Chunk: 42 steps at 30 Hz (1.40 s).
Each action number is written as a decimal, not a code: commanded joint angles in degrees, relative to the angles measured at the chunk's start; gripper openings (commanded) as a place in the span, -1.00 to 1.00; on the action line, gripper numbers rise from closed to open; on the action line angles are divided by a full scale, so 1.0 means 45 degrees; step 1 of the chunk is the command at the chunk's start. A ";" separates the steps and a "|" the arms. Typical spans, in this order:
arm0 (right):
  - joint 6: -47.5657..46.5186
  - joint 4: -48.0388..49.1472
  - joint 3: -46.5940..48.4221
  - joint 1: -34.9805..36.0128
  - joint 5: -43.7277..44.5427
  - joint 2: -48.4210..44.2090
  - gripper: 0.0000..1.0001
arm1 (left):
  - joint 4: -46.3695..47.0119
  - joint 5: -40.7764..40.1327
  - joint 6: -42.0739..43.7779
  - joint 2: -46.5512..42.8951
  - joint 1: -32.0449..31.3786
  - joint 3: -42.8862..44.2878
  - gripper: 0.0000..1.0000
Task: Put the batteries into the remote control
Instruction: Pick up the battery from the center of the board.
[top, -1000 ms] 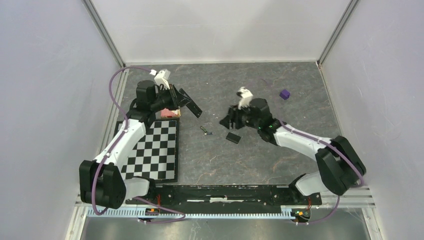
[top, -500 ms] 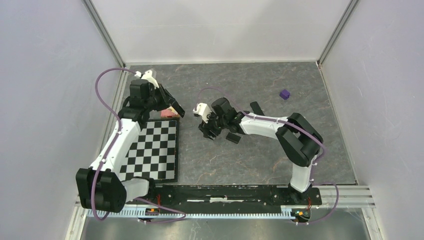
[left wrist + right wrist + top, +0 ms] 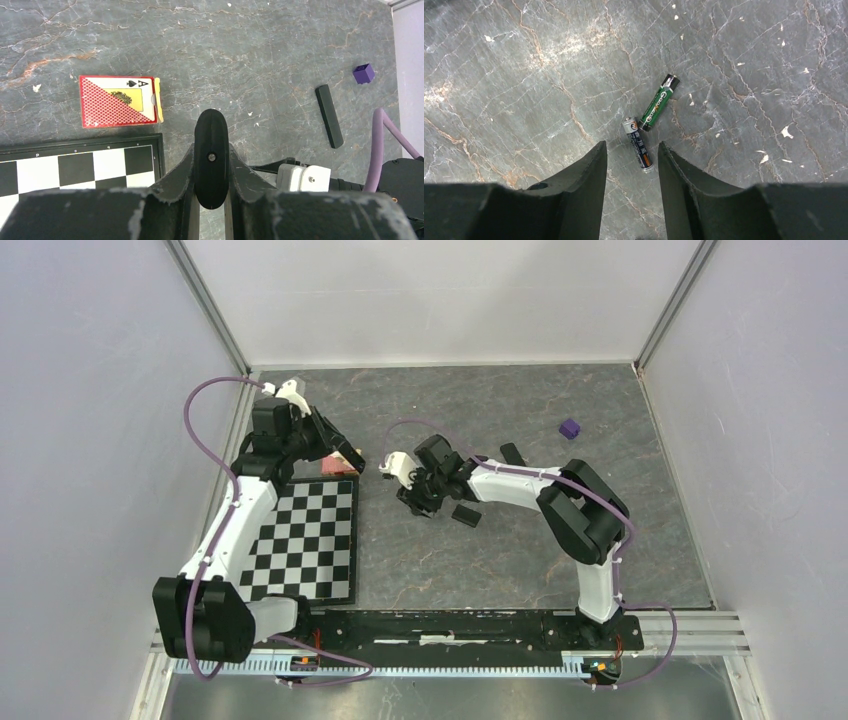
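At the left edge of the dark marbled table (image 3: 500, 550) lies a black-and-white chessboard (image 3: 305, 540). Just beyond its far right corner is a red card box, its face printed with a red back pattern and an ace of spades, close to the board's edge but apart from it. Above that corner the left gripper (image 3: 211, 152) is clamped on the remote control (image 3: 210, 130). In the left wrist view the remote shows as a slim black bar seen end-on, with a rounded tip pointing away from the camera, gripped on both sides and lifted clear of the table. Near the table's middle the right gripper (image 3: 631, 147) hangs low over the two batteries with its fingers (image 3: 589, 175) apart. The dark battery (image 3: 639, 144) lies on the table in the gap between them, with stone visible on both sides of it, so neither finger presses on it. The green battery (image 3: 658, 102) lies just beyond the fingertips, angled away, its lower end just beside the dark battery's top end. To the right of this gripper a small black rectangular piece (image 3: 466, 514) lies flat on the table. Farther right a second black bar (image 3: 329, 116) rests flat by itself. A small purple cube (image 3: 569, 428) sits well apart, toward the far right.
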 commanded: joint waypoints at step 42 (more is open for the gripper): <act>0.4284 0.3272 -0.2677 0.0418 0.1138 -0.6522 -1.00 | 0.5276 0.5432 -0.3894 -0.0377 0.0221 -0.2066 -0.96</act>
